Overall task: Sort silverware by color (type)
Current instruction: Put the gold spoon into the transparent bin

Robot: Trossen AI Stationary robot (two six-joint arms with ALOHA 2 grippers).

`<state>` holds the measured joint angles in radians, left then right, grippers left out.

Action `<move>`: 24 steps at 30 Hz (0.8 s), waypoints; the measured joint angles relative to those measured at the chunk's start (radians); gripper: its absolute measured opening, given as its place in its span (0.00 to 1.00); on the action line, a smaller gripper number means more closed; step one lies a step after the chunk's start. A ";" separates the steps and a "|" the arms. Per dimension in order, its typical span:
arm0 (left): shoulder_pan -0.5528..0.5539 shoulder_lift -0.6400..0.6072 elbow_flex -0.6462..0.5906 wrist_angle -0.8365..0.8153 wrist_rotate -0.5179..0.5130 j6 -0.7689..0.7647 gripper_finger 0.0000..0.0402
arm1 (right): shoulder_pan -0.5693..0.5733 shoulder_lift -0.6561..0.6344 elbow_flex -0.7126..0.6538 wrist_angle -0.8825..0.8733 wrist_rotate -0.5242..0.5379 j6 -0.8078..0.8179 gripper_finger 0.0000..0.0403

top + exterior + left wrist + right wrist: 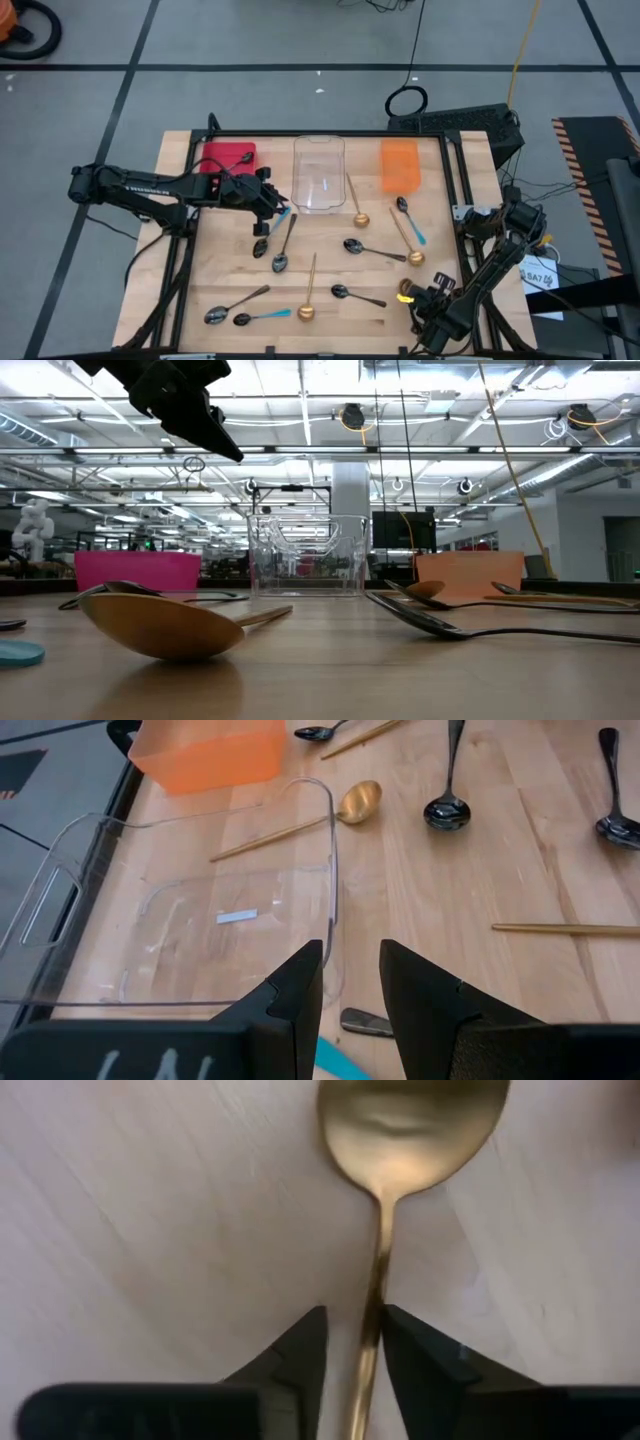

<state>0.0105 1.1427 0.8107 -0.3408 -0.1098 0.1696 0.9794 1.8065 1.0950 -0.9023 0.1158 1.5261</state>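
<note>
Right tool [352,1342] is low at the worktop's [330,275] five o'clock corner, its fingers closing around the slim handle of a gold spoon [400,1140], bowl pointing away from it. Left tool [350,982] hangs up at ten o'clock beside the clear tub [180,910], part open and empty above a blue-handled spoon [268,232] that lies on the table.

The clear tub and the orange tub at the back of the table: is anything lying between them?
Yes. In the high view, a gold spoon lies between the clear tub and the orange tub, its handle running along the clear tub's side and its bowl toward the table's middle.
</note>
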 joint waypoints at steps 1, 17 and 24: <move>0.000 0.000 0.000 0.000 0.000 0.000 0.28 | 0.000 0.000 0.000 0.002 0.001 0.006 0.19; 0.000 0.000 0.000 0.001 -0.001 -0.003 0.28 | -0.003 -0.043 -0.006 -0.015 0.020 0.079 0.01; 0.000 0.000 0.000 0.001 -0.002 -0.003 0.28 | -0.011 -0.144 -0.006 -0.031 0.050 0.143 0.01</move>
<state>0.0105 1.1427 0.8108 -0.3401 -0.1120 0.1665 0.9681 1.6621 1.0889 -0.9331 0.1660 1.6687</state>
